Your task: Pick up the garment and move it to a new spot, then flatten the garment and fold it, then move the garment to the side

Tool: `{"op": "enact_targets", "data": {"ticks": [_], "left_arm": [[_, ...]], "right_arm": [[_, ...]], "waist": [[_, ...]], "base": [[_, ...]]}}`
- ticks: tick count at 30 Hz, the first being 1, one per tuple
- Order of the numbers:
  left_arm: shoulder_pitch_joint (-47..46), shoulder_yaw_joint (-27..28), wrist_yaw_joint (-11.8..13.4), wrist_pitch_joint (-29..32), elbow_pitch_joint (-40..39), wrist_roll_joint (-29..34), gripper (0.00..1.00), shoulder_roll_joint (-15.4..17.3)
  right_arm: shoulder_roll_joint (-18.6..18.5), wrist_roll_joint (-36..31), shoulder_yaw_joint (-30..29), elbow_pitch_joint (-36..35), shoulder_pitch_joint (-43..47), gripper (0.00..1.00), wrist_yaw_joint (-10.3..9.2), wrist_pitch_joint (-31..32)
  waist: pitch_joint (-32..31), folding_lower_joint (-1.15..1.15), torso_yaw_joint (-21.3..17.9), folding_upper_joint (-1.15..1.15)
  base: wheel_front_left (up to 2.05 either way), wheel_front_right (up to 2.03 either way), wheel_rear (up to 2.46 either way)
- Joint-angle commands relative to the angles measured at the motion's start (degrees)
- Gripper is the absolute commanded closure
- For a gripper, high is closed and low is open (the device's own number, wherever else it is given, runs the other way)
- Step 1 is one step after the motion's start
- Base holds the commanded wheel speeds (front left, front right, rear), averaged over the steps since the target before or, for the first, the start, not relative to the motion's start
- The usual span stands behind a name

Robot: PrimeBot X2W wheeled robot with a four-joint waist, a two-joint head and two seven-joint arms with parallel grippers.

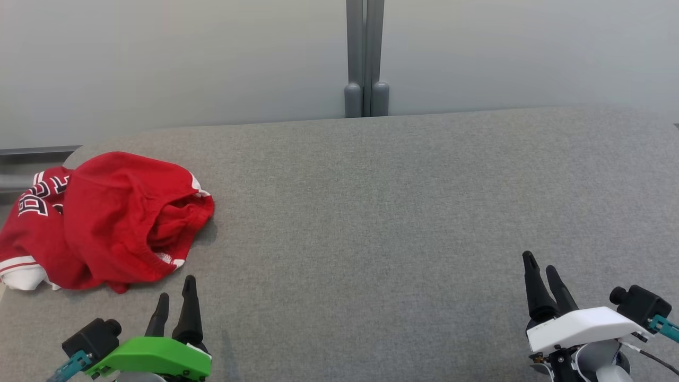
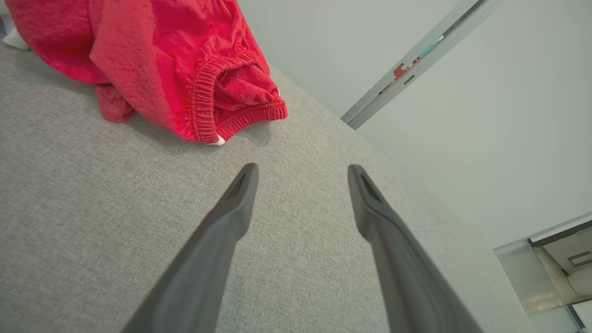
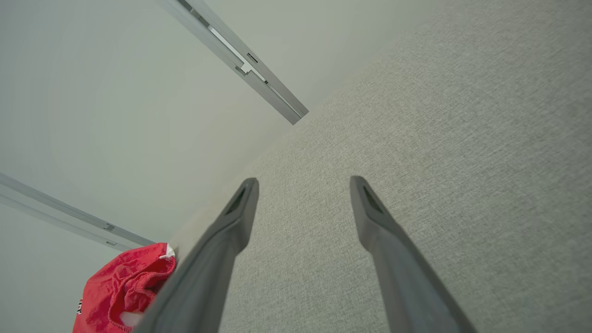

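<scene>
A crumpled red garment (image 1: 106, 223) with white trim and black-and-white lettering lies bunched at the far left of the grey fabric surface (image 1: 398, 212). Its elastic waistband faces the left wrist camera, where the garment (image 2: 175, 60) fills the upper left. My left gripper (image 1: 176, 291) stands open just in front of the garment's near edge, not touching it; the same gripper (image 2: 303, 171) holds nothing between its fingers. At the lower right my right gripper (image 1: 541, 265) is open and empty, far from the garment. The right gripper (image 3: 304, 185) hovers over bare fabric, with the garment (image 3: 122, 289) at lower left.
A pale wall with a grey vertical post (image 1: 366, 58) runs behind the surface. The surface's left edge (image 1: 10, 297) lies right by the garment. Bare grey fabric stretches across the middle and right.
</scene>
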Motion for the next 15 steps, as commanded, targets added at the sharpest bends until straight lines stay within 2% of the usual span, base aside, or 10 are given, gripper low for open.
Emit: {"op": "enact_targets", "data": {"ticks": [1,15], "left_arm": [[-0.2,-0.3,0.3,-0.6,-1.0,2.4,0.0,0.9],[0.4,-2.9,0.9,-2.9,-1.4,12.5,0.0,2.0]], "right_arm": [[-0.3,-2.2,0.2,-0.8,-0.3,0.0,0.02,-0.7],[-0.4,-10.7,0.8,-1.2,0.4,0.0,0.03,-3.1]], "waist": [[-0.1,0.0,0.0,0.0],[-0.5,0.0,0.4,0.0]], "base": [[0.0,0.0,0.0],[0.0,0.0,0.0]]}}
